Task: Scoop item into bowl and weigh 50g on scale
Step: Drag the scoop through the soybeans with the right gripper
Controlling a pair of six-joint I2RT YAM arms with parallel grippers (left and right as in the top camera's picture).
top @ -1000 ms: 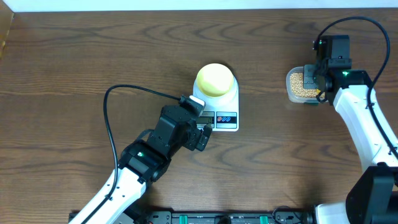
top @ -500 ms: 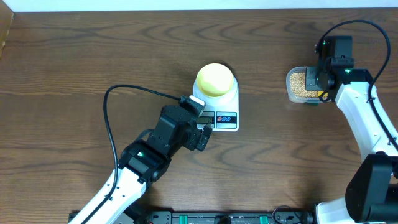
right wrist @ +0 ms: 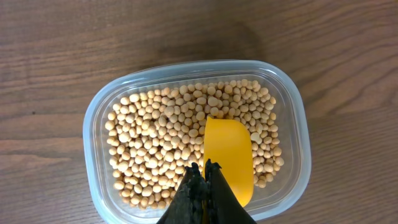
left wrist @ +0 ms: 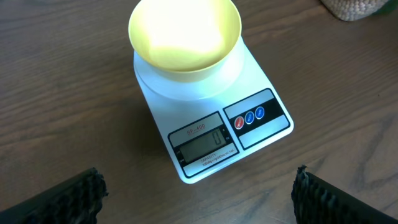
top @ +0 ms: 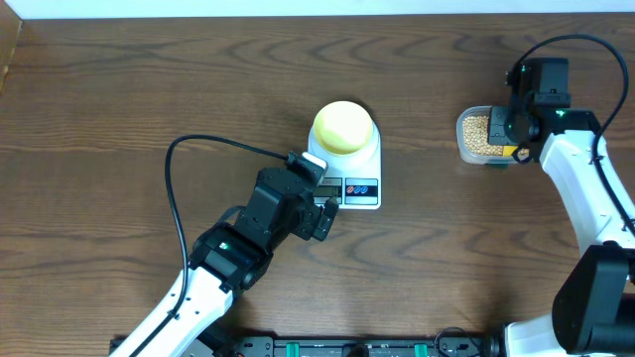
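Observation:
The pale-yellow bowl [top: 343, 126] [left wrist: 185, 34] stands empty on the white scale [top: 362, 188] [left wrist: 261, 118], whose display reads 0. My left gripper [top: 322, 213] [left wrist: 198, 186] hovers just in front of the scale's front edge, open wide with nothing between its fingers. Tan beans [right wrist: 155, 137] [top: 474, 134] fill a clear tub [right wrist: 99, 112] at the right. A yellow spoon [right wrist: 229, 155] rests head-down on the beans. My right gripper [right wrist: 204, 168] [top: 504, 134] is above the tub, shut on the spoon's handle.
Dark wooden table [top: 149, 89] all round. A black cable [top: 174, 188] loops from the left arm. The tub sits under the right gripper, well apart from the scale.
The right wrist has drifted slightly to the right over the tub. The left arm, bowl and scale have not moved.

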